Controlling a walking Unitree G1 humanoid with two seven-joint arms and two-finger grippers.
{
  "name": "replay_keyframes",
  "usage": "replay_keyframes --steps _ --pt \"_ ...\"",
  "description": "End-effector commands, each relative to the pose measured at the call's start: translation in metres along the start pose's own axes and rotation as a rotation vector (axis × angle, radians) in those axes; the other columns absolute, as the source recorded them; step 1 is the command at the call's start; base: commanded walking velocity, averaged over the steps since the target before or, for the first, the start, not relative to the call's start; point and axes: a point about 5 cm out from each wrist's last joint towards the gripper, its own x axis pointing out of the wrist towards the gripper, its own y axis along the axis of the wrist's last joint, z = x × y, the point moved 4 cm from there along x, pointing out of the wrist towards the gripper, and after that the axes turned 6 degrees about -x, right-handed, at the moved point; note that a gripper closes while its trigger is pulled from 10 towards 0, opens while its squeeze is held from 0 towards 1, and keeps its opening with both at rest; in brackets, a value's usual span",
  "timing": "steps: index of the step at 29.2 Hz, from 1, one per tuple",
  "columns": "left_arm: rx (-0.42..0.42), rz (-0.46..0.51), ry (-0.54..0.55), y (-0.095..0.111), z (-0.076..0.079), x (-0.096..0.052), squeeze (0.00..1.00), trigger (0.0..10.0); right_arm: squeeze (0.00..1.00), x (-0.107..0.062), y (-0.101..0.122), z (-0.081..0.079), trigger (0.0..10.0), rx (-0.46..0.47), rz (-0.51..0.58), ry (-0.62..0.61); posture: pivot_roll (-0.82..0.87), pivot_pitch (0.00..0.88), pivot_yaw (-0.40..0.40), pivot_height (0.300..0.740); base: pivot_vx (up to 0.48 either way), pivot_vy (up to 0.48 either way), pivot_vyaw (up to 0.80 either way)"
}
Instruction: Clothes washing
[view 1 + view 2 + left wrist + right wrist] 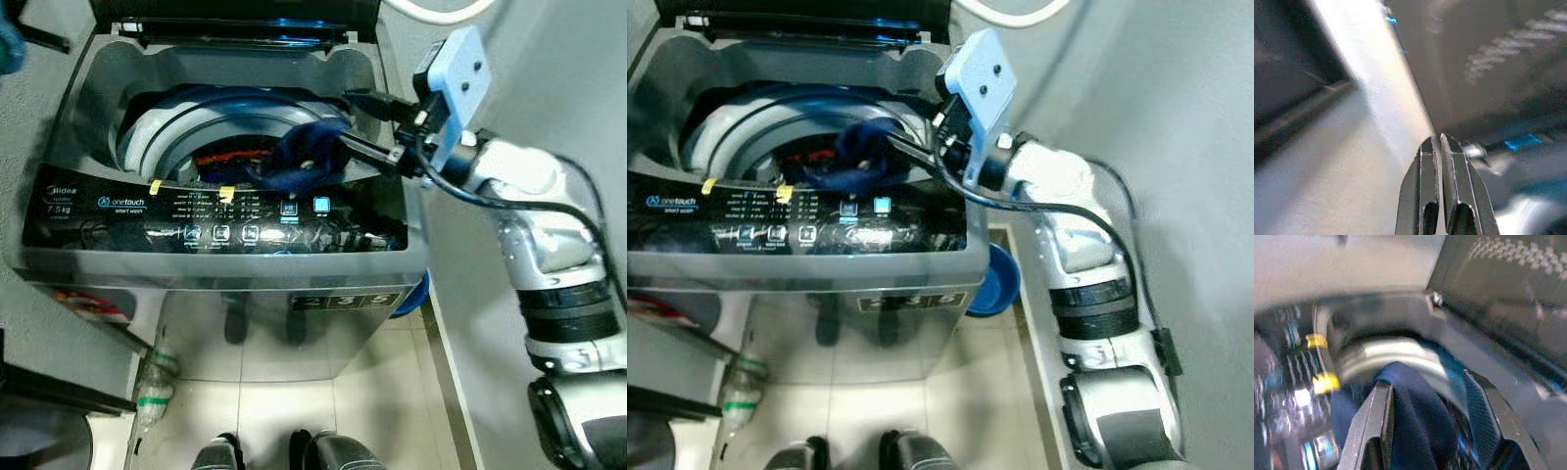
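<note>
Dark blue garment [306,157] is between the open right claw [345,122] fingers, hanging over the front rim of the open top-load washing machine [225,235] drum, right behind its control panel [211,211]. Left claw [1440,147] fingers are pressed together, holding nothing.

Pale tiled floor [372,392]; plain grey wall [1176,108] at right; light dim.

The washing machine [323,323] is grey with a shiny black panel [216,220] that has two yellow tags. A dark blue cloth [304,157] lies at 3 o'clock in the tub, above something red [227,157]. A blue bowl [994,279] sits on the pale tiled floor [382,392].
</note>
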Motion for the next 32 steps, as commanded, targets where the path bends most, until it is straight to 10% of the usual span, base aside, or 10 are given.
replay_keyframes --steps 1,5,9,13,20,29,32 --pt "-0.066 0.022 -0.206 0.002 0.034 -0.009 0.0 10.0 0.0 0.007 0.028 0.015 10.0 -0.014 0.106 -0.075 0.03 0.105 0.016 0.74 0.0 0.0 0.0" --pt "-0.115 0.054 -0.389 0.002 0.068 -0.03 0.0 10.0 0.0 0.016 0.038 0.027 10.0 -0.008 0.134 -0.153 0.04 0.106 0.005 0.74 0.0 0.0 0.0" --pt "-0.192 0.076 -0.665 0.012 0.132 -0.084 0.0 10.0 0.0 0.027 0.053 0.039 10.0 0.034 0.211 -0.259 0.06 0.106 -0.009 0.74 0.0 0.0 0.0" --pt "-0.261 0.055 -0.808 0.017 0.165 -0.111 0.0 10.0 0.0 0.03 0.08 0.029 10.0 0.085 0.349 -0.136 0.07 0.099 -0.012 0.74 0.0 0.0 0.0" --pt "-0.239 0.054 -0.833 0.001 0.171 -0.08 0.0 10.0 0.0 -0.006 0.101 -0.009 10.0 0.054 0.409 0.208 0.04 0.09 0.015 0.74 0.0 0.0 0.0" --pt "-0.196 0.079 -0.681 0.007 0.156 -0.046 0.0 10.0 0.0 -0.003 0.052 -0.009 10.0 0.054 0.215 0.087 0.04 0.091 0.023 0.74 0.0 0.0 0.0" --pt "-0.126 0.073 -0.509 -0.003 0.126 -0.024 0.0 10.0 0.0 -0.001 0.056 -0.022 10.0 0.076 0.249 0.17 0.05 0.095 0.015 0.74 0.0 0.0 0.0"
